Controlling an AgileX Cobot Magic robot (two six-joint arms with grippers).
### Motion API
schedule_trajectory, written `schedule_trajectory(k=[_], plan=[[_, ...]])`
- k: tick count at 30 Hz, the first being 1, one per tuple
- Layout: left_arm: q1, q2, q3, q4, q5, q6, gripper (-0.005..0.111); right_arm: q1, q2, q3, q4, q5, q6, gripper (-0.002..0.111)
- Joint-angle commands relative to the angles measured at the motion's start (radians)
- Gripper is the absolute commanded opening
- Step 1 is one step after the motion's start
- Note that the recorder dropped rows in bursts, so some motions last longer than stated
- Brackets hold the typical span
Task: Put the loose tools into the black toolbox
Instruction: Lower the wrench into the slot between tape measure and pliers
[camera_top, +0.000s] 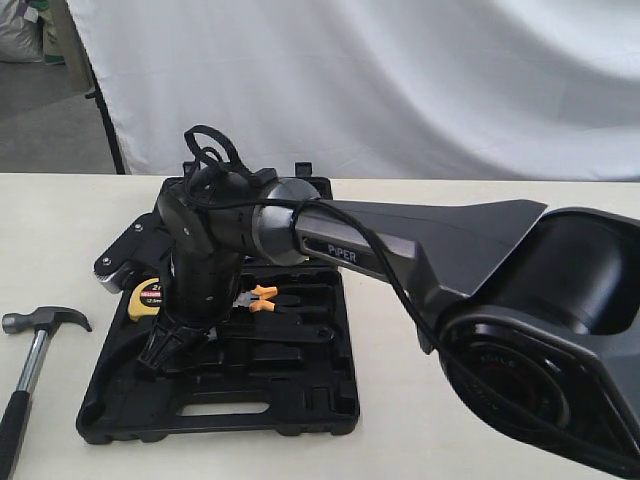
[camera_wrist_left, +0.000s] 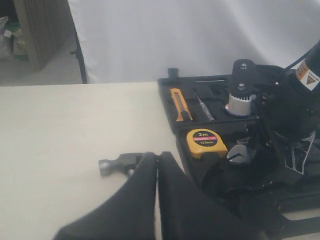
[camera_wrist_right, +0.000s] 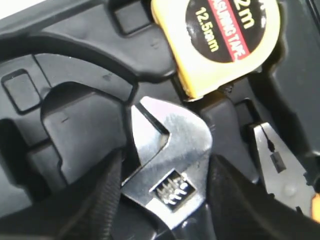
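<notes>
The right pincer (camera_wrist_right: 167, 192) pinches the black-handled, silver-jawed adjustable wrench (camera_wrist_right: 170, 145) near its head, long axis across the pincer and nearly flat, low over the black moulded plastic toolbox (camera_top: 300, 405) just beside the yellow tape measure (camera_wrist_right: 220, 40), its recess likely straight below.

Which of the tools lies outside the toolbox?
The hammer, on the table left of the toolbox; wrench, pliers and tape measure are in or over it.

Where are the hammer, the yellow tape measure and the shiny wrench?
Steel claw hammer with black handle (camera_top: 45, 319): exterior view, on its steel head.
Yellow tape measure (camera_wrist_left: 204, 138): left wrist view, on its round black label.
Silver-jawed adjustable wrench (camera_wrist_right: 175, 145): right wrist view, on its silver head.
</notes>
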Motion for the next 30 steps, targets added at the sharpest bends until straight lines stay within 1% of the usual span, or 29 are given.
schedule_trajectory(k=[1, 6, 19, 20, 21, 23, 25, 26, 30], plan=[[0.004, -0.003, 0.003, -0.012, 0.0, -0.008, 0.001, -0.003, 0.009, 0.0, -0.022, 0.012, 0.005, 0.0], [0.004, -0.003, 0.003, -0.009, 0.0, -0.008, 0.001, -0.003, 0.009, 0.0, -0.029, 0.032, 0.046, 0.0], [0.004, -0.003, 0.003, -0.009, 0.0, -0.008, 0.001, 0.0, 0.011, 0.0, -0.025, 0.053, 0.078, 0.0], [0.004, -0.003, 0.003, -0.009, 0.0, -0.008, 0.001, 0.0, 0.011, 0.0, -0.025, 0.053, 0.094, 0.005], [0.004, -0.003, 0.003, -0.009, 0.0, -0.008, 0.001, 0.0, 0.011, 0.0, -0.025, 0.053, 0.101, 0.017], [0.004, -0.003, 0.003, -0.009, 0.0, -0.008, 0.001, 0.0, 0.011, 0.0, -0.025, 0.055, 0.101, 0.037], [0.004, -0.003, 0.003, -0.009, 0.0, -0.008, 0.001, 0.0, 0.008, 0.0, -0.025, 0.064, 0.101, 0.053], [0.004, -0.003, 0.003, -0.009, 0.0, -0.008, 0.001, 0.0, 0.004, 0.0, -0.025, 0.067, 0.101, 0.059], [0.004, -0.003, 0.003, -0.009, 0.0, -0.008, 0.001, 0.0, -0.021, 0.0, -0.011, 0.072, 0.101, 0.073]])
